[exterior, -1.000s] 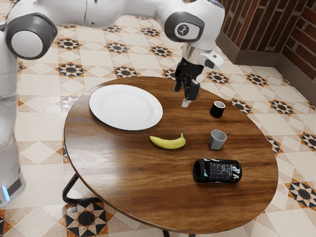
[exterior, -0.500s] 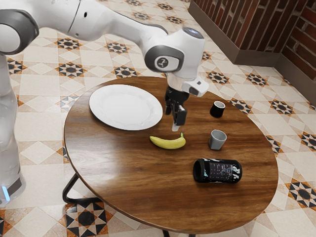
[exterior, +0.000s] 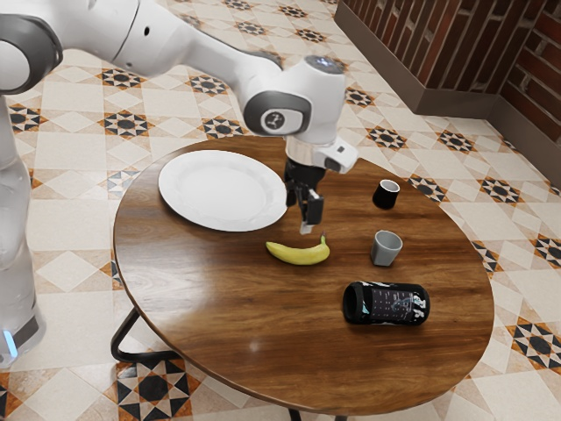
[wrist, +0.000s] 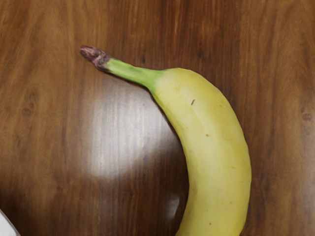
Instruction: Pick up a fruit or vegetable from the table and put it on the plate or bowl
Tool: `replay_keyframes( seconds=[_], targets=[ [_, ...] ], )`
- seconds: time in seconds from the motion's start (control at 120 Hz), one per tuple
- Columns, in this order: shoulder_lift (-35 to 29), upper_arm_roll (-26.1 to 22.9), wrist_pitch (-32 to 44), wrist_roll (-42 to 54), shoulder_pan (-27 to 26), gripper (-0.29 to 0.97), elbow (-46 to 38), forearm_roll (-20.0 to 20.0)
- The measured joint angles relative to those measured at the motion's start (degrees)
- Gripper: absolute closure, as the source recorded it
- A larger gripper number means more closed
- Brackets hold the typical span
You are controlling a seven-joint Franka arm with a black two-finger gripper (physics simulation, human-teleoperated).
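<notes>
**Gripper hangs over the banana, holding nothing**

In the exterior view the arm (exterior: 263, 88) comes in from the upper left and points the gripper (exterior: 301, 219) straight down at the table (exterior: 219, 298). The gripper is released: its two black fingers stand apart with nothing between them. It hovers just above the banana (exterior: 299, 253), close to the plate (exterior: 223, 189) rim on the exterior view's left, and touches neither. How much air separates the fingertips from the fruit is hard to judge from this side angle.

The banana lies flat on the bare wood, between the plate and the grey cup (exterior: 386, 247), its stem curling up toward the exterior view's right. The plate is white and has nothing on it.

In the wrist view the banana (wrist: 211, 147) sits directly under the hand, with its green stem and dark tip clear against the table (wrist: 59, 123). Its far end is cut off at the picture's edge. A thin white sliver (wrist: 4, 228) shows in one corner (too little to name with certainty).

A black cup (exterior: 386, 194) stands upright beyond the grey one. A dark can (exterior: 386, 303) lies on its side nearer the table's front edge; its label cannot be read.
</notes>
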Motion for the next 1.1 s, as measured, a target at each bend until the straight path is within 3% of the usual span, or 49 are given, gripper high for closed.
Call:
replay_keyframes(
  seconds=[1.1],
  targets=[
    [4.5, 0.2, 5.2, -0.3, 0.2, 0.00, -2.0, -1.6]
  ],
)
